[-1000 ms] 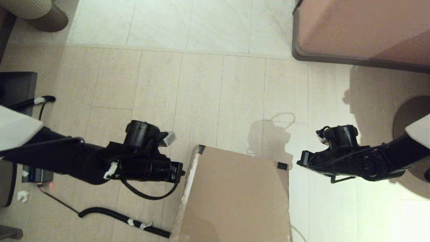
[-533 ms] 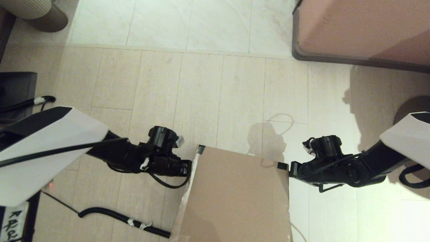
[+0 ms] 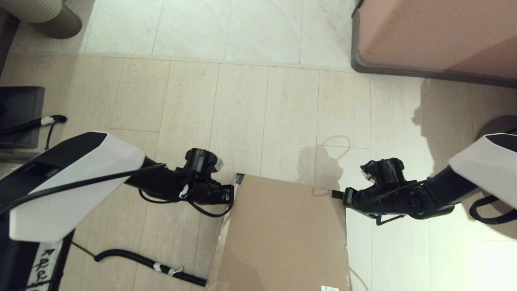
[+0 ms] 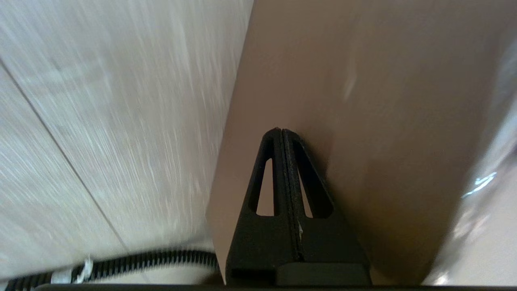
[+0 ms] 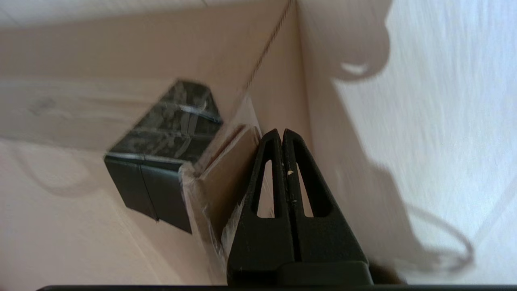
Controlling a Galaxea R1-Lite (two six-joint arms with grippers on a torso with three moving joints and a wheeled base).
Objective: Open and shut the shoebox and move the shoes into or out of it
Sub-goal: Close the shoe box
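Shoebox (image 3: 282, 234): brown cardboard, lid lying closed, sitting on the pale floor (image 3: 242, 113) near the pinkish furniture block (image 3: 436, 36). Left gripper (image 4: 281, 131): resting against the shoebox's left far corner, fingers pressing together, gripping nothing. Right gripper (image 5: 282, 131): sitting beside the shoebox's right far corner by the dark tape (image 5: 161, 153), fingers pressing together, gripping nothing. Black corrugated cable (image 3: 149, 264): lying left of the shoebox
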